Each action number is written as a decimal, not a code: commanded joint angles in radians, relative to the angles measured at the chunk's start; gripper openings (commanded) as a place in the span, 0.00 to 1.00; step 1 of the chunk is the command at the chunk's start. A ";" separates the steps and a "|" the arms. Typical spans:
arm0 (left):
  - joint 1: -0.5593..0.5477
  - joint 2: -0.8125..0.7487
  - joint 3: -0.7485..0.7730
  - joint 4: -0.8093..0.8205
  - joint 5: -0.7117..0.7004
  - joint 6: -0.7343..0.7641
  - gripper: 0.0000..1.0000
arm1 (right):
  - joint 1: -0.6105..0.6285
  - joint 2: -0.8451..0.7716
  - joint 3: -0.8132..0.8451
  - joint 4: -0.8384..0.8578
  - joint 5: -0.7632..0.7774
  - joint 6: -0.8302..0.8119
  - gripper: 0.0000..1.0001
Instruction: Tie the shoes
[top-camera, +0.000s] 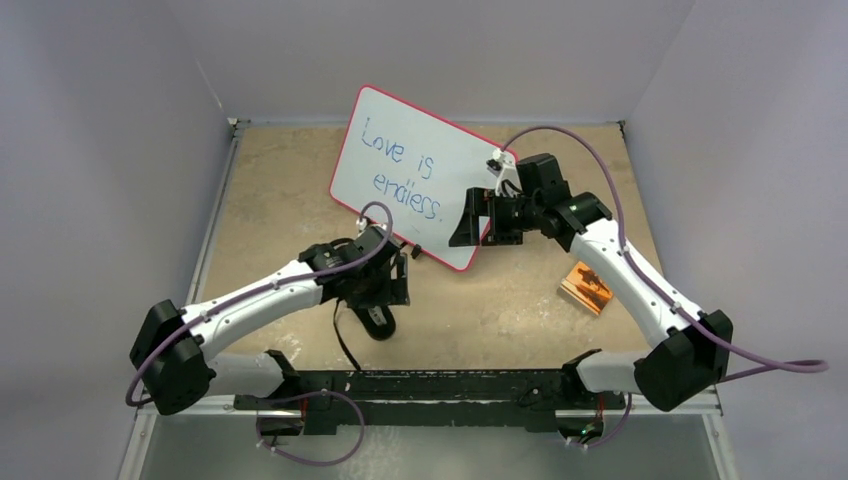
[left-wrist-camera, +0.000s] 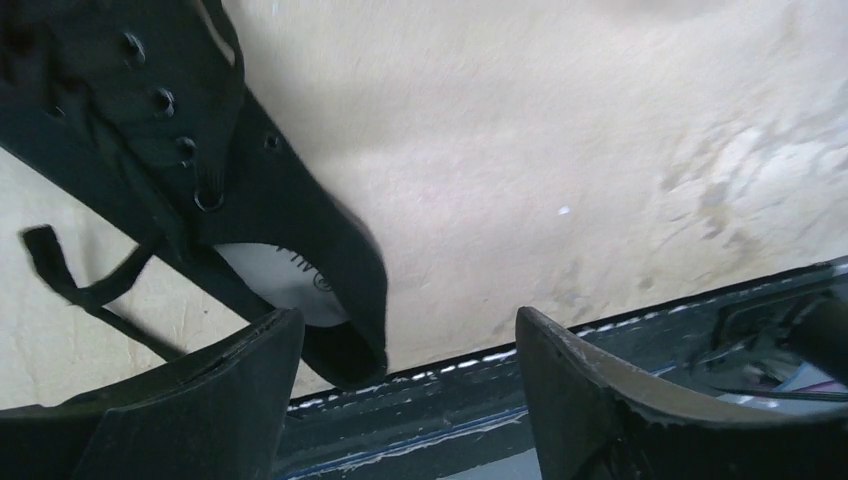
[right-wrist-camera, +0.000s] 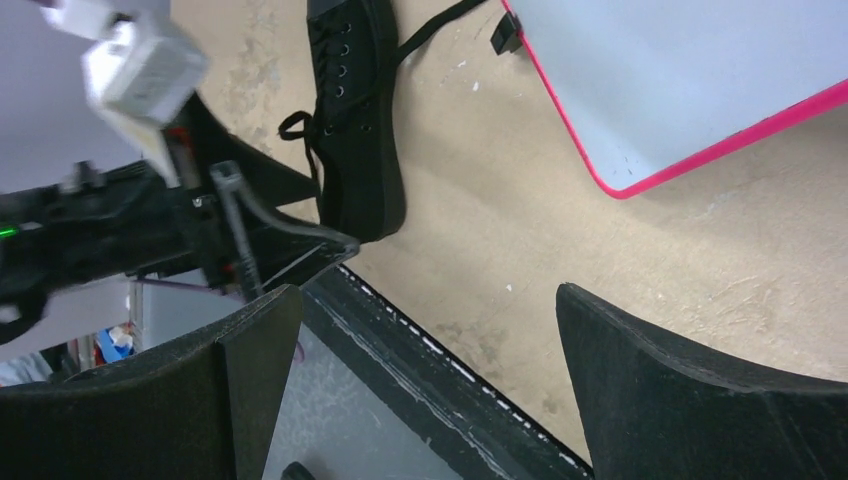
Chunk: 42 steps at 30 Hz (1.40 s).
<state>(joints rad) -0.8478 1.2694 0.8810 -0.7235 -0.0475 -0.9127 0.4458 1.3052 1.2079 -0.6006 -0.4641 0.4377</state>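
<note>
The small black canvas sneaker (right-wrist-camera: 355, 130) sits on the beige tabletop (right-wrist-camera: 480, 220) with its thin black laces (left-wrist-camera: 52, 262) loose and unknotted, and the left gripper (left-wrist-camera: 405, 395) and right gripper (right-wrist-camera: 425, 390) are both spread apart and empty, so the tying looks entirely undone.

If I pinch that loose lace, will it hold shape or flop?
Likely floppy: the lace lies kinked and flat on the table. The sneaker looks small and canvas-sided, so a firm tug may drag it instead of tightening.

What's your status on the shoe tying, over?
Left fingers open, empty, by sneaker heel. Right fingers open, empty, by whiteboard corner. Laces loose, untied. One lace end at whiteboard edge.
</note>
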 joint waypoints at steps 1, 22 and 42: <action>0.022 -0.035 0.179 -0.071 -0.127 0.097 0.79 | 0.004 -0.035 0.073 -0.015 0.068 -0.001 0.99; 0.220 0.487 0.325 0.396 -0.194 0.510 0.66 | -0.036 -0.027 0.219 -0.121 0.127 -0.171 0.99; 0.221 0.592 0.165 0.548 -0.127 0.522 0.55 | -0.047 -0.070 0.184 -0.111 0.047 -0.173 0.99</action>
<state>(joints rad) -0.6266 1.8305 1.0809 -0.1974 -0.2047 -0.3733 0.4046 1.2736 1.3853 -0.7204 -0.3737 0.2680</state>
